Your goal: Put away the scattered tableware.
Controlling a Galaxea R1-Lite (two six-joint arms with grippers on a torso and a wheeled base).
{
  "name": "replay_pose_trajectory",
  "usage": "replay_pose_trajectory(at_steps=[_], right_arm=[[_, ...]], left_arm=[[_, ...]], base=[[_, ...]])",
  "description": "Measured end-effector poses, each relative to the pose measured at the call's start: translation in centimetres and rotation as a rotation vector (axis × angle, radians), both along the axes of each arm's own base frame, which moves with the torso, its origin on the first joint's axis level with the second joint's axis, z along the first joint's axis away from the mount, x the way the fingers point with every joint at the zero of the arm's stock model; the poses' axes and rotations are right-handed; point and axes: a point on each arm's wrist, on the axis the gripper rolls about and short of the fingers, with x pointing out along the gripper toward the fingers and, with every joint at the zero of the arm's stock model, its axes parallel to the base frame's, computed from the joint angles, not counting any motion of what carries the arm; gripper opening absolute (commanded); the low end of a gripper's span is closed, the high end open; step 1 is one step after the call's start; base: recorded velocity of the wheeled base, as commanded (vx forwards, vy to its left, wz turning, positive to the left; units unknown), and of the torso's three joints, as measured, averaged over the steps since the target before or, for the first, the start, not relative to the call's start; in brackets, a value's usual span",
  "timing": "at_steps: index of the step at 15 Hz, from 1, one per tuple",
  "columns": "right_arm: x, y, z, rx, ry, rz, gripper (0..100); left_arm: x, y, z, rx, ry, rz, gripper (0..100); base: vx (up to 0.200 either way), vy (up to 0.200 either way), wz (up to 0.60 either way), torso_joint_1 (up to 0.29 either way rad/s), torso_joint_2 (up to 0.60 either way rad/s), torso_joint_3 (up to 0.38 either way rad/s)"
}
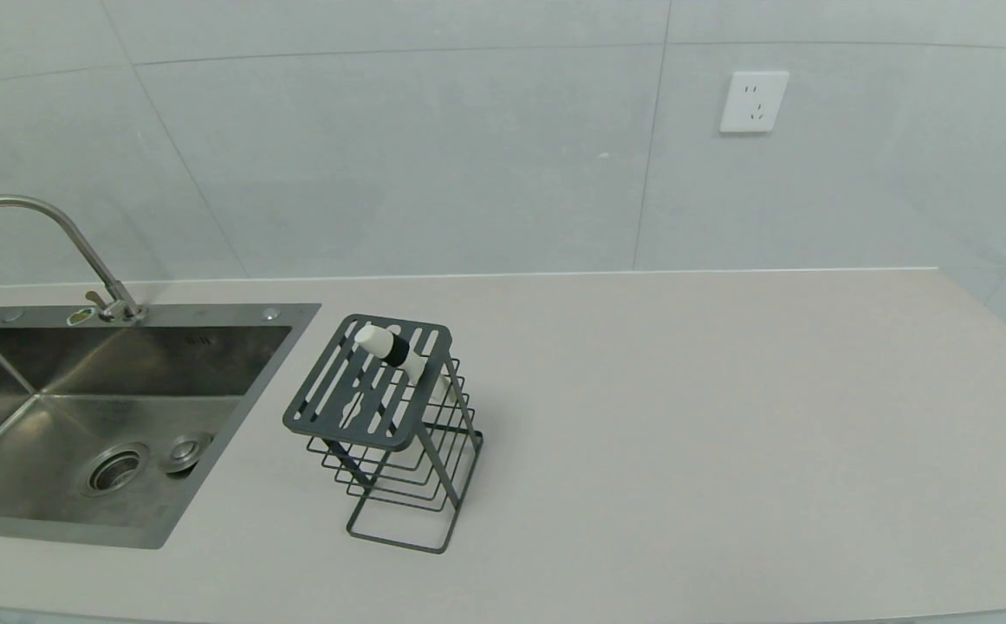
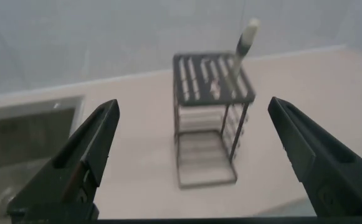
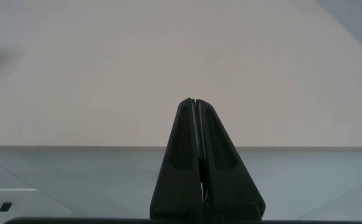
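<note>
A dark wire cutlery rack (image 1: 387, 433) stands on the beige counter (image 1: 684, 416), just right of the sink. A utensil with a white and black handle (image 1: 386, 345) sticks up through a slot in the rack's slotted top. In the left wrist view the rack (image 2: 209, 118) and the utensil handle (image 2: 246, 38) lie ahead of my left gripper (image 2: 193, 134), which is open, empty and held back from the counter's front edge. My right gripper (image 3: 195, 109) is shut with nothing in it, above the counter's front edge (image 3: 181, 147).
A steel sink (image 1: 87, 416) with a curved tap (image 1: 43, 234) is set into the counter at the left. A tiled wall with a white socket (image 1: 754, 101) rises behind. The counter stretches bare to the right of the rack.
</note>
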Motion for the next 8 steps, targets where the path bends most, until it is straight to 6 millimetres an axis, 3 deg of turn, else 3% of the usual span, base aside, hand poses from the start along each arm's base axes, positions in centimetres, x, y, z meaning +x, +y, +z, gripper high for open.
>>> replay_pose_trajectory(at_steps=[4, 8], right_arm=[[0.0, 0.0, 0.0, 0.000, 0.000, 0.001, 0], [0.0, 0.0, 0.0, -0.002, 0.000, 0.001, 0]], left_arm=[[-1.0, 0.2, -4.2, 0.047, 0.250, 0.168, 100], [-1.6, -0.1, -4.6, 0.058, 0.213, 0.220, 100]], base=[[0.000, 0.000, 0.00, 0.000, 0.00, 0.000], [0.000, 0.000, 0.00, 0.000, 0.00, 0.000]])
